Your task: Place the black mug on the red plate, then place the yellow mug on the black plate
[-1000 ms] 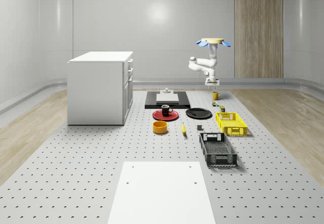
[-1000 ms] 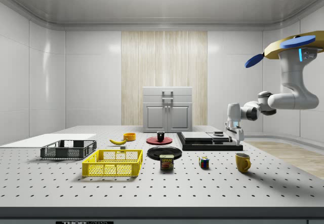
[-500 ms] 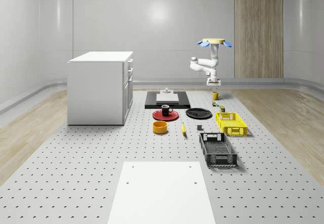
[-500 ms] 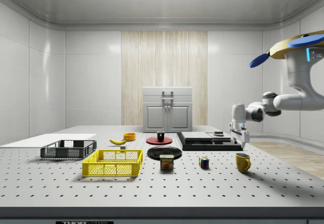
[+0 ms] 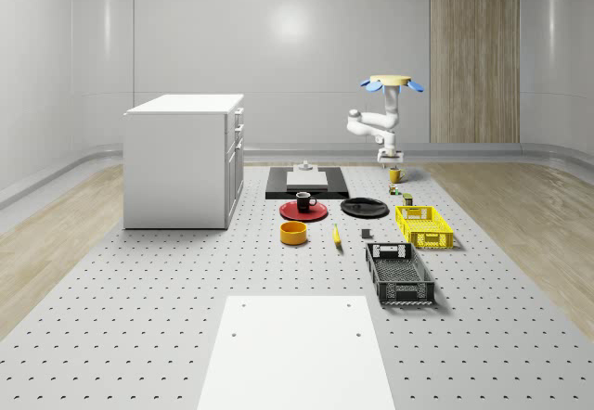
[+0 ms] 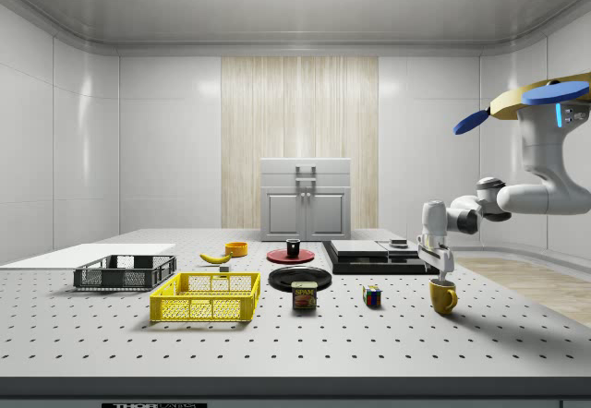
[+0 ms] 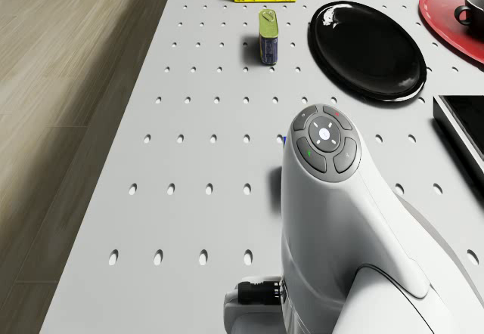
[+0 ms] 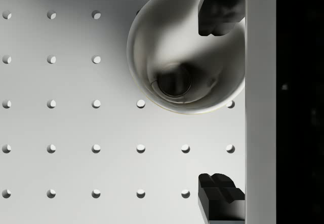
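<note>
The yellow mug (image 5: 394, 175) (image 6: 443, 296) stands upright on the table, back at the whole-scene view's right. The drone (image 5: 392, 83) (image 6: 545, 103) hovers above and behind it. My gripper (image 5: 393, 162) (image 6: 441, 273) (image 8: 217, 105) points down just over the mug's rim and is open. In the wrist view one finger (image 8: 220, 11) is over the mug's grey inside (image 8: 177, 57); the other (image 8: 217, 196) is over bare table. The black mug (image 5: 304, 201) (image 6: 293, 247) (image 7: 473, 9) sits on the red plate (image 5: 295, 212) (image 6: 280, 257) (image 7: 442, 13). The black plate (image 5: 364, 208) (image 6: 300, 278) (image 7: 367, 51) lies beside it.
A black slab (image 5: 307, 182) lies behind the plates. A tin (image 6: 305, 295) (image 7: 268, 36) and a colour cube (image 6: 372, 295) stand between the black plate and the yellow mug. Yellow crate (image 5: 424, 225), black crate (image 5: 399, 273), orange bowl (image 5: 294, 233), banana (image 5: 336, 235), white cabinet (image 5: 186, 160).
The drone has sunk lower and the arm has brought the open gripper down from above the table to the yellow mug's rim. The mugs and plates have not moved.
</note>
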Available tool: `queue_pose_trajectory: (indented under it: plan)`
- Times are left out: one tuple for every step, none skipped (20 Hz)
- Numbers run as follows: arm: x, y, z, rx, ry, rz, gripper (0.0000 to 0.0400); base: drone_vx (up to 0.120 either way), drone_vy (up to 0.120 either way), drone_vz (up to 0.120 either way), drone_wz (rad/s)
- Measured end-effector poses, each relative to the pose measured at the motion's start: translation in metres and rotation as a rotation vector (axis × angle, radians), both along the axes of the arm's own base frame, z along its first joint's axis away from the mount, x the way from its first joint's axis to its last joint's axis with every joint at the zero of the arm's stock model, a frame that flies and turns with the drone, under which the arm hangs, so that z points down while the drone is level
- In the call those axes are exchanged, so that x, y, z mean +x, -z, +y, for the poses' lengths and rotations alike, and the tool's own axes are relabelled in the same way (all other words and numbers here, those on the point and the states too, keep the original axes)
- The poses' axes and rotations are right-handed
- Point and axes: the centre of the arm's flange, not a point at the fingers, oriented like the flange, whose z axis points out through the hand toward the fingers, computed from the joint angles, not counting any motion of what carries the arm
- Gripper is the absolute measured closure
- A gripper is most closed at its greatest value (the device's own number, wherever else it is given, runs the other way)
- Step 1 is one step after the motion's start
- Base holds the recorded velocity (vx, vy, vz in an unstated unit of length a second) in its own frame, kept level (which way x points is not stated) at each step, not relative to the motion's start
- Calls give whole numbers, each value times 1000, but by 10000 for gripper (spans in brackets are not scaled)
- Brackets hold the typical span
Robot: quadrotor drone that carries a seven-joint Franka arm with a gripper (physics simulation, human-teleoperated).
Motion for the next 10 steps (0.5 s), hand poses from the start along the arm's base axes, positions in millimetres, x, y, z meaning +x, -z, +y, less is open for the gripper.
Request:
queue_pose_trajectory:
  plan:
    - [0, 0, 0, 0, 0, 0, 0, 0, 0, 0, 0]
    - [0, 0, 0, 0, 0, 0, 0, 0, 0, 0, 0]
    - [0, 0, 0, 0, 0, 0, 0, 0, 0, 0, 0]
    - [0, 0, 0, 0, 0, 0, 0, 0, 0, 0, 0]
    - [0, 0, 0, 0, 0, 0, 0, 0, 0, 0, 0]
    - [0, 0, 0, 0, 0, 0, 0, 0, 0, 0, 0]
    - [0, 0, 0, 0, 0, 0, 0, 0, 0, 0, 0]
    - [0, 0, 0, 0, 0, 0, 0, 0, 0, 0, 0]
    - [-1, 0, 0, 0, 0, 0, 0, 0, 0, 0, 0]
    - [-2, 0, 0, 0, 0, 0, 0, 0, 0, 0, 0]
